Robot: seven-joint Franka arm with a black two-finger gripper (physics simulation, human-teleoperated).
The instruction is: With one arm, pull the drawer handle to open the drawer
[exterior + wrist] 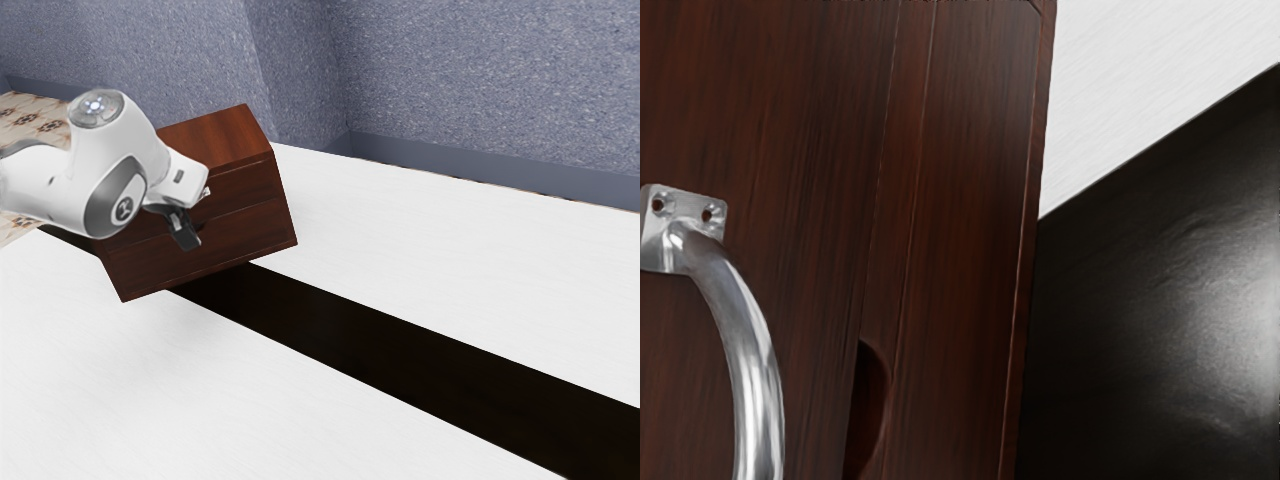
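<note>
The dark wooden cabinet (235, 150) stands toward the far left corner of the white tabletop (450, 240), its front foot right at the edge of the black gap (400, 360) that cuts across the top. The white arm (110, 170) reaches in from the exterior view's left, and its black gripper (185, 235) sits against the cabinet's front face, near the seam between the two drawer fronts; from here I cannot tell whether it is set wide or narrow, or whether it has anything yet. Close by the hand, the drawer front (790, 130) looks flush with its frame, so I'd judge the drawer unopened. The handle (748, 330) is a curved bar of bright metal, fixed by a small plate (680, 222) with two screws. It should be stiff and strong, though smooth enough to slip. The place to take it, I'd say, is mid-arch, where the bar stands clear of the wood. The drawer probably slides with some weight, so a straight, steady pull suits it.
</note>
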